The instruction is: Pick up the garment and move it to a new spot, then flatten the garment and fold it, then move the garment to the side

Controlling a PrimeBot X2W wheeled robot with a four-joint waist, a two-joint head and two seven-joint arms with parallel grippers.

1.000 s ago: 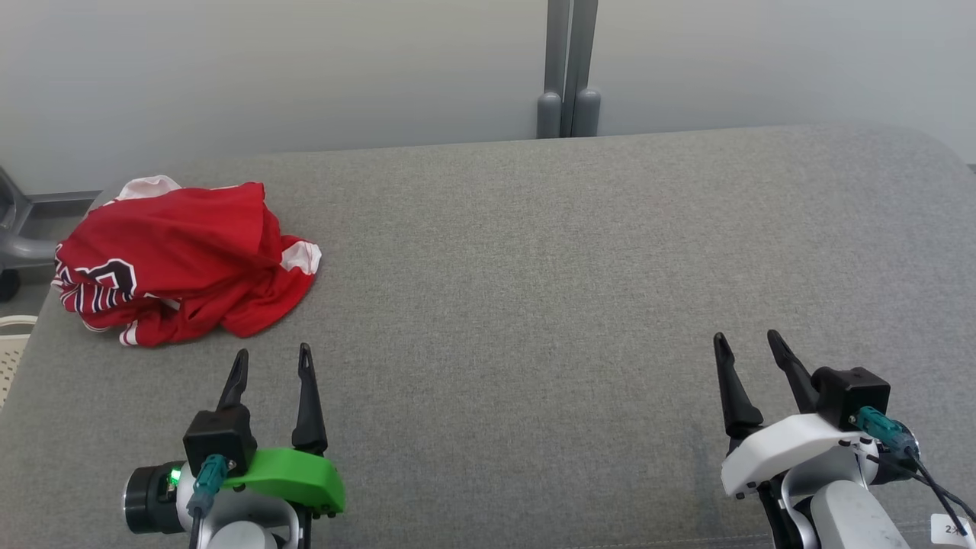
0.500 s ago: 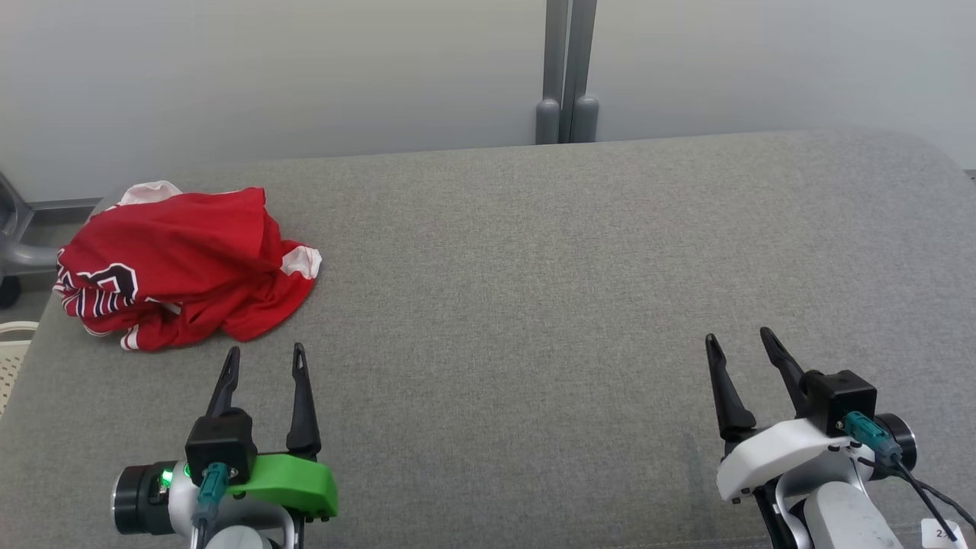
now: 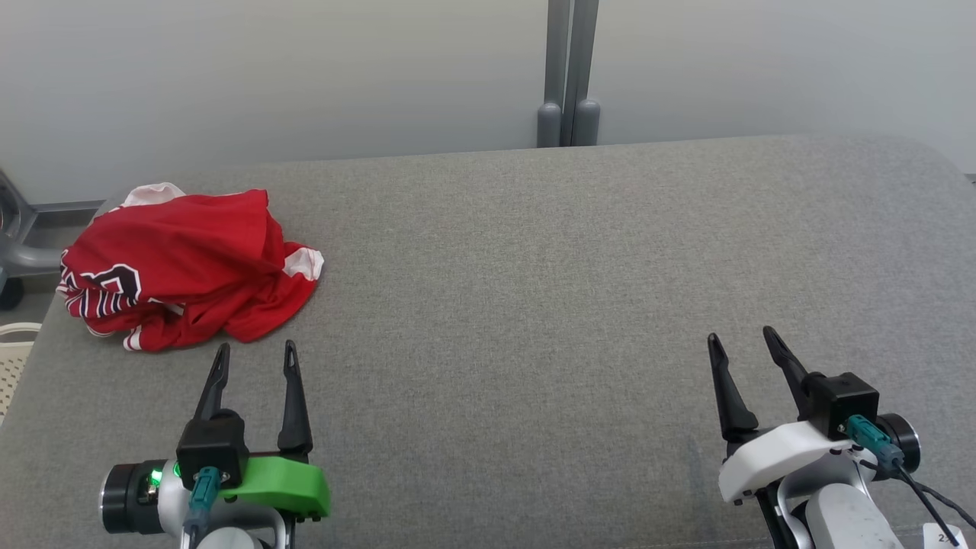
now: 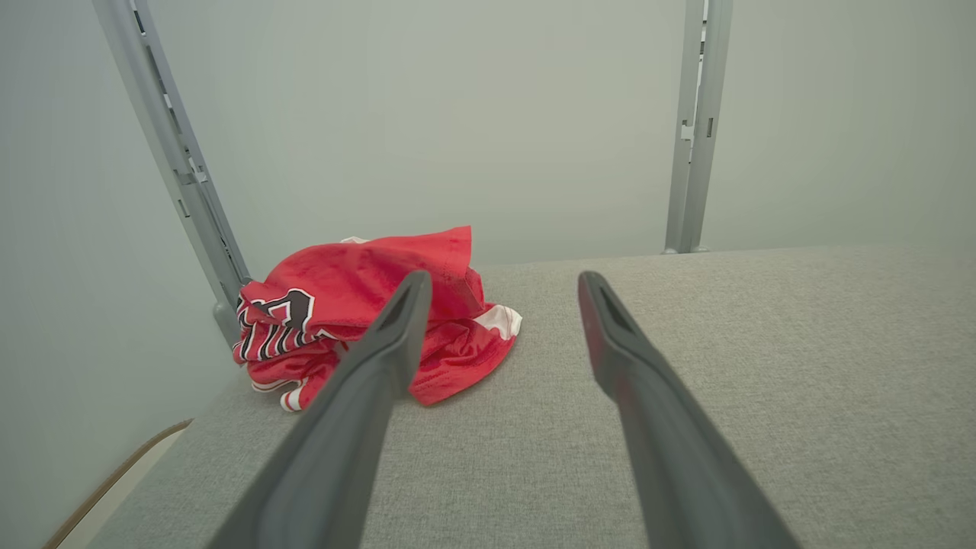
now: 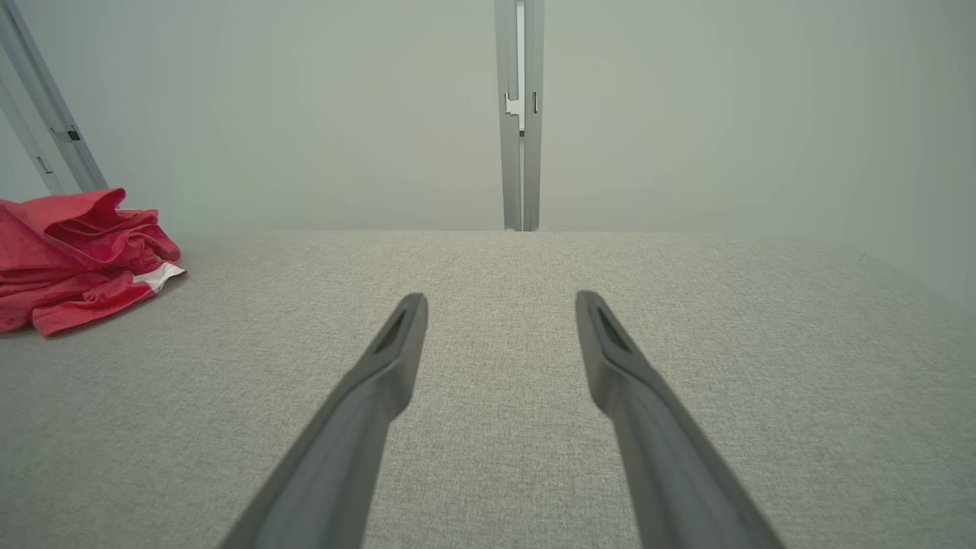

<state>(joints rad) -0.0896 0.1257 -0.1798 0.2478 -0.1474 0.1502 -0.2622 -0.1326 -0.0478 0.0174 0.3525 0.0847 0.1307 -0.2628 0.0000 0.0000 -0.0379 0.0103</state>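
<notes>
Red garment (image 3: 183, 259) lies just beyond the spread left gripper (image 3: 256, 348) — apart.

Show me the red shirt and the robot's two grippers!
shirt (image 3: 191, 263): head view, on the red cloth in its crumpled middle.
left gripper (image 3: 256, 348): head view, midway between its open fingertips.
right gripper (image 3: 740, 335): head view, midway between its open fingertips.

I seem to stand in a lab: bare pale panels (image 3: 305, 76), grey post (image 3: 568, 76) at twelve o'clock, cloth-covered bench (image 3: 534, 267).
</notes>
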